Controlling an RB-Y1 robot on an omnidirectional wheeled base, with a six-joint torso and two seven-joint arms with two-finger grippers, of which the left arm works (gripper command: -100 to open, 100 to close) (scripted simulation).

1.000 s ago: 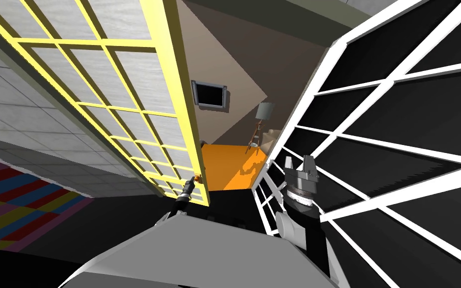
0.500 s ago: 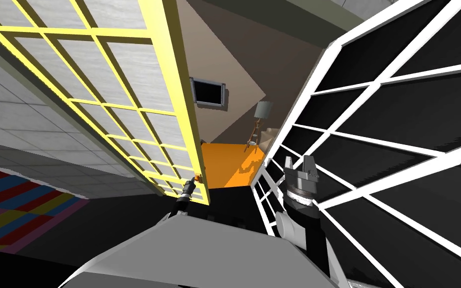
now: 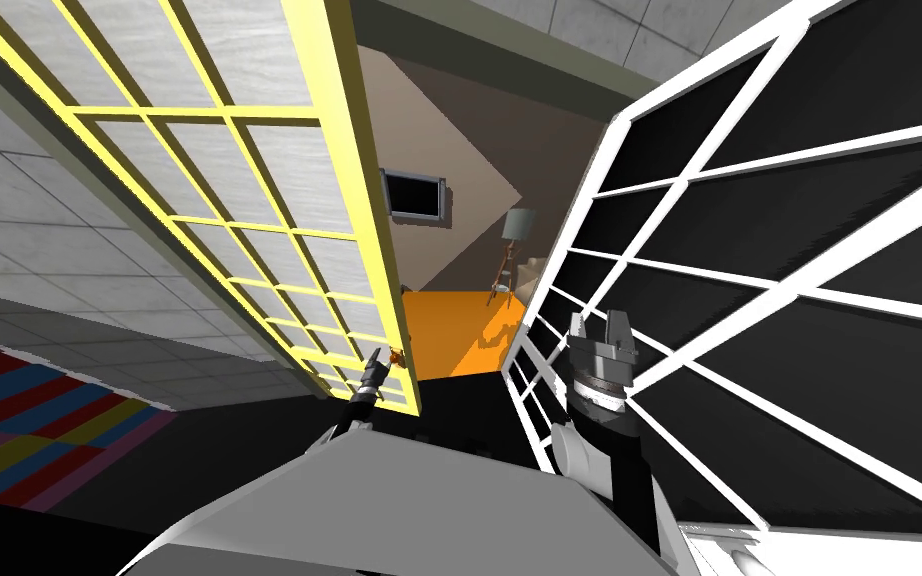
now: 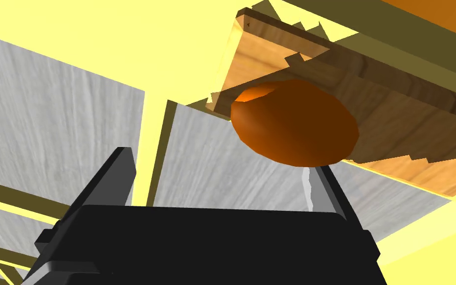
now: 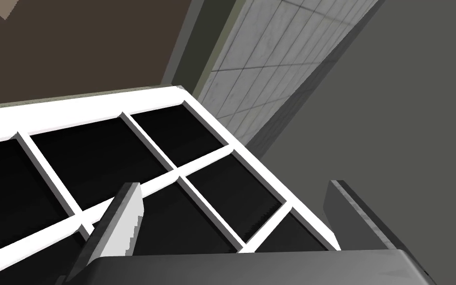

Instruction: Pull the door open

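The door (image 3: pixel 249 200) has a yellow frame with grey panes and stands swung open to my left. Its round orange knob (image 3: pixel 398 356) sits on the free edge, low down. My left gripper (image 3: pixel 375 368) is right at the knob. In the left wrist view the left gripper (image 4: pixel 219 180) is open, and the knob (image 4: pixel 296 123) hangs just past one fingertip (image 4: pixel 318 183), with neither finger pressing it. My right gripper (image 3: pixel 601 328) is raised at the right, open and holding nothing, and the right wrist view shows its fingers wide apart around the gripper's middle (image 5: pixel 234 190).
A white-framed panel with black panes (image 3: pixel 749 250) stands close on my right, next to the right gripper (image 5: pixel 123 148). Through the gap lie an orange floor (image 3: pixel 459 330), a floor lamp (image 3: pixel 514 240) and a dark framed picture (image 3: pixel 414 195). A striped rug (image 3: pixel 29 420) lies at the left.
My left gripper's fingers, shut on the knob before, now stand apart and have let it go. The whole head view has shifted slightly, so I have moved. The right arm is unchanged.
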